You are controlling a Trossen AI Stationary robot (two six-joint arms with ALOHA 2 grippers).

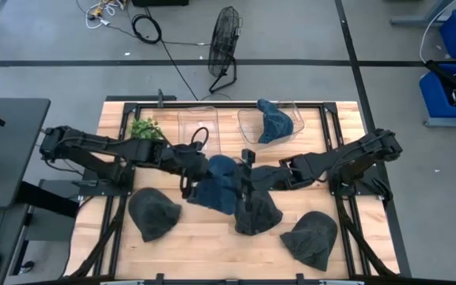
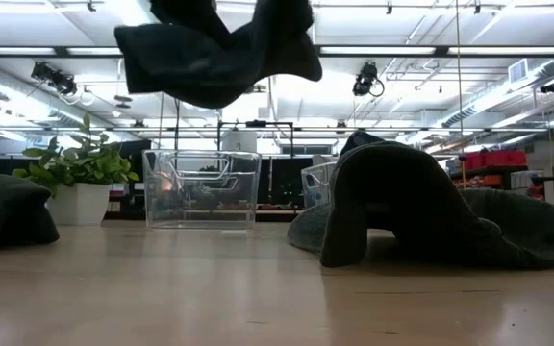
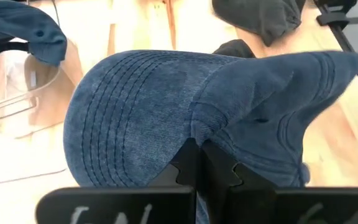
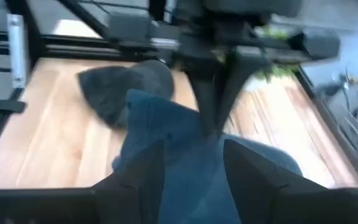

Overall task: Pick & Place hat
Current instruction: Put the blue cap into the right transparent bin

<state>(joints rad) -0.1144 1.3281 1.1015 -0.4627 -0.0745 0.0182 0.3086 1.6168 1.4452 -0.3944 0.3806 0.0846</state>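
Note:
A blue denim hat (image 1: 216, 188) hangs in the air over the table's middle, and the low view shows it (image 2: 214, 48) clear of the wood. My left gripper (image 1: 192, 178) is shut on it. My right gripper (image 1: 248, 176) is open just right of it. In the right wrist view part of the blue hat (image 4: 188, 155) lies between the open fingers. A second blue hat (image 1: 274, 123) rests in the right clear bin (image 1: 248, 127). Three dark hats lie on the table: (image 1: 153, 214), (image 1: 258, 212), (image 1: 311, 237). My left gripper (image 3: 197, 163) pinches a fold of the blue hat's cloth (image 3: 194, 134) between its two shut fingers, next to the stitched brim (image 3: 114, 118). The right wrist view shows its fingers (image 4: 213, 106) pointing down from above. The hat is lifted clear and hangs below them, slack. My right gripper: I cannot tell whether its open fingers (image 4: 145, 171) touch the hat.
An empty clear bin (image 1: 199, 127) stands at the far side beside the bin with the hat. A potted plant (image 1: 145, 127) stands at the far left. In the low view a dark hat (image 2: 402, 202) rises close by. Bare wood (image 1: 212, 245) lies near the front edge.

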